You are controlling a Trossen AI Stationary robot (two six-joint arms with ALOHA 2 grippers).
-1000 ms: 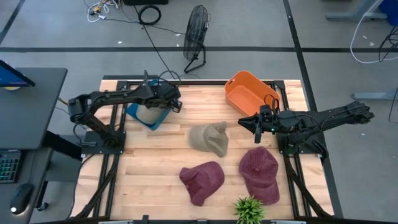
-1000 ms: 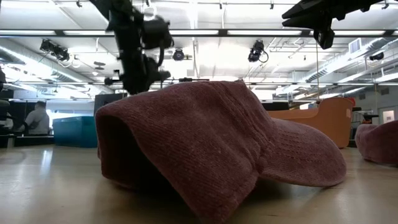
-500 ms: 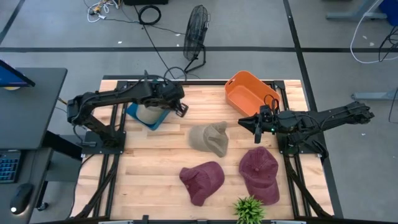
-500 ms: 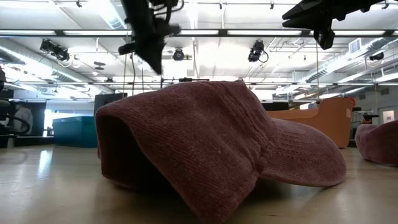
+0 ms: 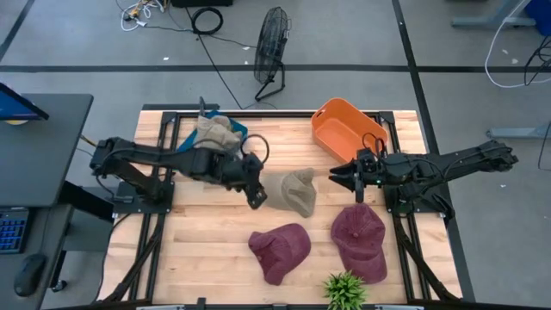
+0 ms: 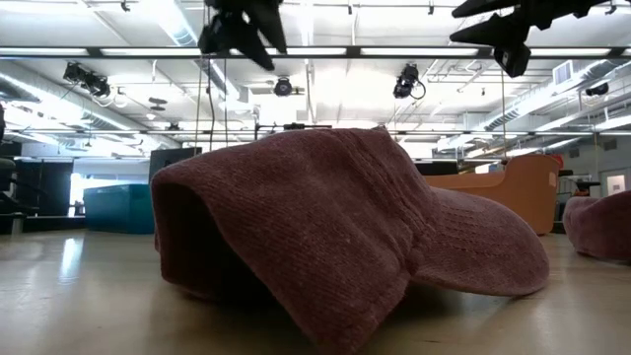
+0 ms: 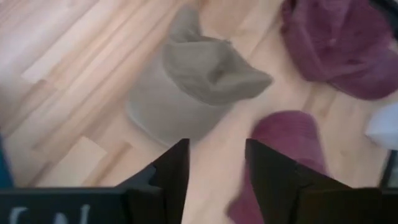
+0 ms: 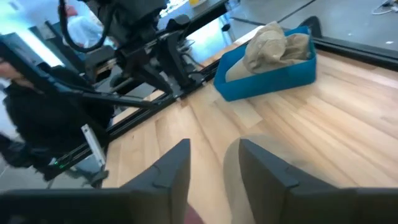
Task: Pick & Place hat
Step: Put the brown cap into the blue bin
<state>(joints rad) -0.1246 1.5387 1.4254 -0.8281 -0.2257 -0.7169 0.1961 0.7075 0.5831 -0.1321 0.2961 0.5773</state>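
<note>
A beige hat (image 5: 291,191) (image 7: 193,93) lies on the wooden table near its middle. My left gripper (image 5: 256,198) (image 7: 217,168) hovers open just to the hat's left, touching nothing. Another beige hat (image 5: 215,131) (image 8: 273,40) lies inside the blue bin (image 5: 225,159) (image 8: 267,78) at the far left. Two maroon hats (image 5: 280,250) (image 5: 360,241) rest on the near half of the table. My right gripper (image 5: 334,178) (image 8: 214,165) is open above the table, right of the middle beige hat and clear of it.
An orange bin (image 5: 347,129) stands at the far right of the table. A small green plant (image 5: 344,288) sits at the near edge. In the low view one maroon hat (image 6: 335,227) fills the foreground. Bare wood lies left of the maroon hats.
My left gripper has left the blue bin and gone toward the table's middle and near edge, stopping beside the beige hat that lies there. The beige hat in the blue bin now shows uncovered. In the low view my right gripper's fingers have spread apart.
</note>
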